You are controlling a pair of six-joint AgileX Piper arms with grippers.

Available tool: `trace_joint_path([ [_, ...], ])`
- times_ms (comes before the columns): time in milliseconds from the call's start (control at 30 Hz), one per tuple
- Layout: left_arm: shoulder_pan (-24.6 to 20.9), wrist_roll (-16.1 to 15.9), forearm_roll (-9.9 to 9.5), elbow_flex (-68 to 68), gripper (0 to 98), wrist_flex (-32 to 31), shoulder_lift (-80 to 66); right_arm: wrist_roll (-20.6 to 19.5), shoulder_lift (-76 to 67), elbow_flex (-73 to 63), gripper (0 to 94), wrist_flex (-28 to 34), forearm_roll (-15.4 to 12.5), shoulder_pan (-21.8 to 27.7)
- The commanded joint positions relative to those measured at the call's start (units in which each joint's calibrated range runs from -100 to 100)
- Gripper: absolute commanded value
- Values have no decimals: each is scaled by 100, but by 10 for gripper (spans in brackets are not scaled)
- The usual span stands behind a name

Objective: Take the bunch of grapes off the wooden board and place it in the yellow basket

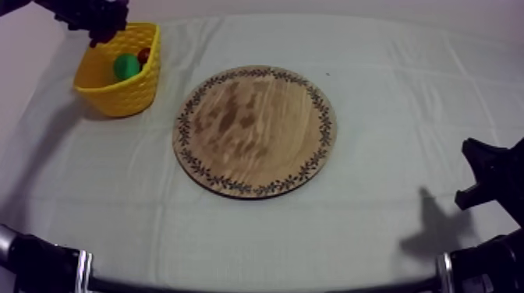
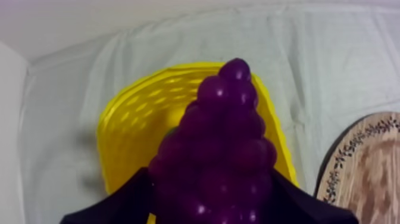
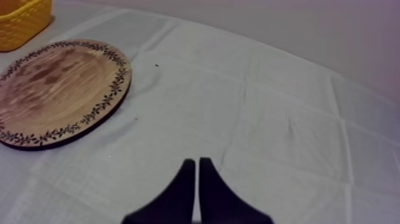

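Observation:
The purple bunch of grapes (image 2: 220,143) hangs between the black fingers of my left gripper (image 2: 215,205), which is shut on it, right above the yellow basket (image 2: 134,125). Seen from above, that gripper (image 1: 97,27) hovers over the far rim of the basket (image 1: 117,90) at the table's back left. The round wooden board (image 1: 256,131) lies bare at the table's middle. My right gripper (image 3: 197,170) is shut on nothing, its fingers lying together as a narrow wedge; it rests low at the right edge (image 1: 487,175).
Inside the basket lie a green fruit (image 1: 125,66) and a small red fruit (image 1: 144,54). The board (image 3: 56,89) is off to the side of my right gripper, with bare cloth between them.

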Motion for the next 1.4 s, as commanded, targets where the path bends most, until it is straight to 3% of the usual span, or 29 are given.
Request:
trace_joint_path([
  [0,-5,11,-3,-20,496,-60,193,1,-1,-3,4,0,1,2],
  [567,-208,-54,-25,240,532,-266,721,1,-1,-3,4,0,1,2],
  [633,-199,-32,-62,259,575,-294,769,1,-1,-3,4,0,1,2],
  [800,-202,-15,-69,279,813,-329,877,2,-1,-3,4,0,1,2],
  [1033,-215,30,-91,249,921,-333,884,1,-1,-3,4,0,1,2],
  [1200,-242,148,-71,271,876,-337,673,1,-1,-3,4,0,1,2],
  [1367,-330,399,-18,390,644,-341,65,1,-1,-3,4,0,1,2],
])
